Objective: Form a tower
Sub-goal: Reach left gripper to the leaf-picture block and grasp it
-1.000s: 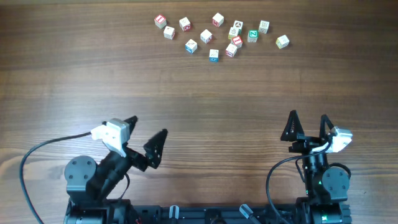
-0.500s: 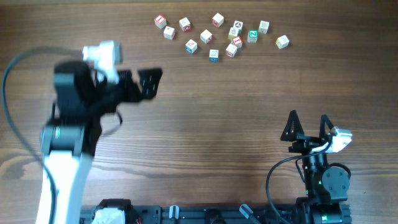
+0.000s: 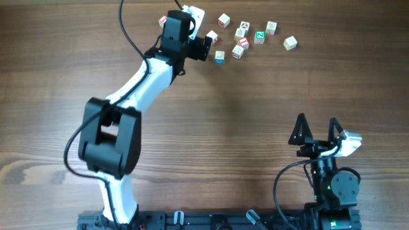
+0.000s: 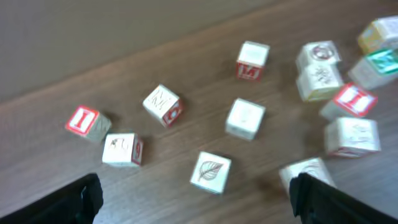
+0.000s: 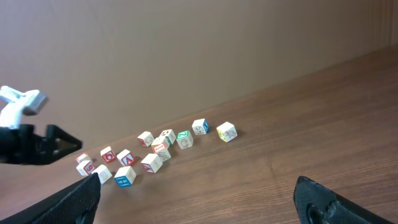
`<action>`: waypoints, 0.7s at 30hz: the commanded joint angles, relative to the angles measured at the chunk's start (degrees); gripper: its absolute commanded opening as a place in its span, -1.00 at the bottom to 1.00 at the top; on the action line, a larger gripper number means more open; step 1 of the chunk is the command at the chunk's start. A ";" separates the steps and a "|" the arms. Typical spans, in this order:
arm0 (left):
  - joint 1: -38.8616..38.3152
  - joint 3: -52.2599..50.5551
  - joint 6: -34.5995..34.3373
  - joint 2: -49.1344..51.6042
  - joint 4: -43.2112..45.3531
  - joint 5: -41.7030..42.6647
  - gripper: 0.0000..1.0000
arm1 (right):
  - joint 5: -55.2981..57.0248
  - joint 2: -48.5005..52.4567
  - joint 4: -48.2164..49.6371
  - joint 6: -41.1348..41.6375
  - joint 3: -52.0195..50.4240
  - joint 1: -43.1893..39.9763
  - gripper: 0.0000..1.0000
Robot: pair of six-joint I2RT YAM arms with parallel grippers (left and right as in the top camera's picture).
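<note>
Wooden cubes (image 3: 255,35) lie scattered flat at the far side of the table (image 3: 255,96), and as far as you can see none sits on another, so no tower stands yet. Its likely first piece, a blue-printed cube (image 3: 219,57), rests at the near edge of the cluster. You are at the opening step, picking a first block. Your left gripper (image 3: 201,46) hovers over the left part of the cluster with its fingers spread wide and nothing between them. In the wrist view a leaf-printed cube (image 4: 210,172) lies just ahead of the gap. Your right gripper (image 3: 316,119) is parked near the base, well apart from the cubes, also spread and empty. Next you probably need to centre the left fingers on one cube, descend straight, and close without nudging its close neighbours. Then carry it to bare wood as a base.
</note>
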 commanded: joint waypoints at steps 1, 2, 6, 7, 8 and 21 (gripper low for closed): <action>2.36 0.68 0.59 7.21 4.04 3.65 1.00 | -0.94 -0.37 0.26 -0.63 -0.07 -0.26 0.99; 2.67 0.68 0.42 8.68 5.09 4.72 1.00 | -0.94 -0.37 0.26 -0.61 -0.07 -0.26 0.99; 3.28 0.68 0.44 13.35 8.22 7.76 0.97 | -0.92 -0.37 0.26 -0.63 -0.07 -0.26 0.99; 3.28 0.68 0.46 14.03 8.28 8.85 0.96 | -0.94 -0.37 0.26 -0.61 -0.07 -0.26 0.99; 3.30 0.68 0.44 14.82 8.37 10.97 0.92 | -0.92 -0.37 0.26 -0.63 -0.07 -0.26 0.99; 3.50 0.68 -2.84 18.99 16.02 10.51 -0.14 | -0.92 -0.37 0.26 -0.61 -0.07 -0.26 0.99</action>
